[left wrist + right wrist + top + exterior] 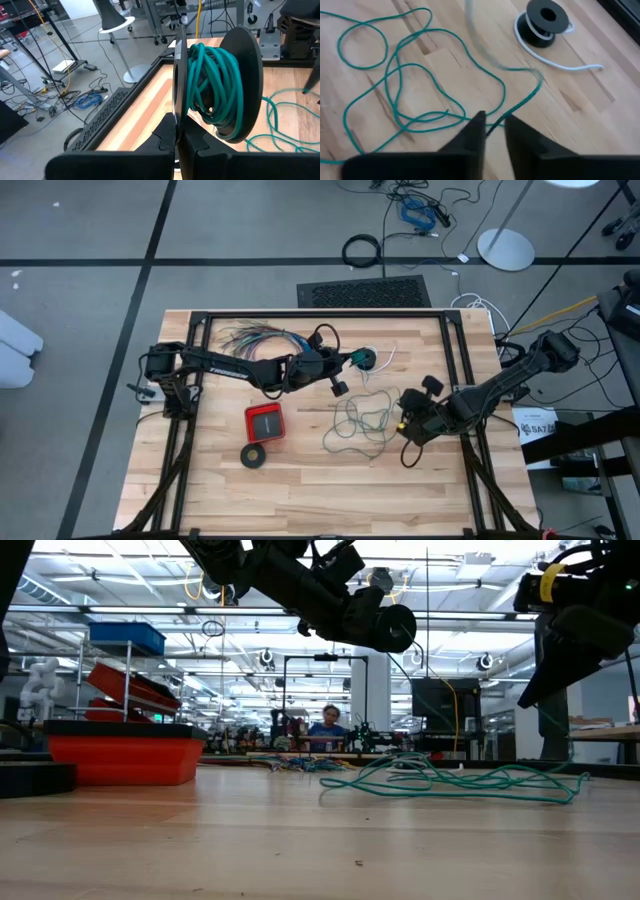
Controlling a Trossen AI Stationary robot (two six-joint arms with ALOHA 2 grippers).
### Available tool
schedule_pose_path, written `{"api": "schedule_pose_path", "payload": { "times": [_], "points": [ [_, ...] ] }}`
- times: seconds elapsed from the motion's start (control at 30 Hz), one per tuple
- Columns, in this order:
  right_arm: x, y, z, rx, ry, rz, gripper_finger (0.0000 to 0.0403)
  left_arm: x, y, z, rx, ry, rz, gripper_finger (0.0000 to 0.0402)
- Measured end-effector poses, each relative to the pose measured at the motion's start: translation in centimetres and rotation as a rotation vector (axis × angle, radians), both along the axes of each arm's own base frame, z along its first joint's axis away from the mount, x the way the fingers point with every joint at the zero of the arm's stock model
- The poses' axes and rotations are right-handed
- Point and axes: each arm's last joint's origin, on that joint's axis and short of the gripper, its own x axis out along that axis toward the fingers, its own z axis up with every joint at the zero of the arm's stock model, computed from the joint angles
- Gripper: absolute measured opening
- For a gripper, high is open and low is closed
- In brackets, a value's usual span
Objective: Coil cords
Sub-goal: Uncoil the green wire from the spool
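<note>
A black spool (220,85) wound with the teal-green wire (210,80) hangs above the table's far middle, my left gripper (345,362) shut on it. The rest of that wire lies as a loose tangle (360,420) on the wood, right of centre. My right gripper (495,125) stands open low over the tangle's right side, tipped down, with one strand (520,105) passing between its fingers. The white cord (555,62) lies on the table, partly wound on a small black round piece (547,20). My left gripper pinches one flange of the spool at its rim (180,107) between its two fingers, which come nearly level from the table's left. The spool is lifted clear, its flanges upright and its axis level. The wire trails from it down to the table (280,115). My right gripper has a teal strand between its parted fingers; whether either finger touches it, I cannot tell.
A red box (265,421) and a black tape-like ring (253,455) lie left of centre. A fanned bundle of many-coloured wires (250,338) lies at the far left, by the black frame (310,314) around the table.
</note>
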Motion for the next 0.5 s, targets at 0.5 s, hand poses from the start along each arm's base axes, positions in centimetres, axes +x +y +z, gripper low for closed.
{"api": "schedule_pose_path", "payload": {
  "times": [0.5],
  "points": [
    [3.2, 1.2, 2.0, -0.114, -0.278, 0.188, 0.0205, 0.0, 0.0, 0.0, -0.002, 0.002, -0.005, 0.0]
  ]
}}
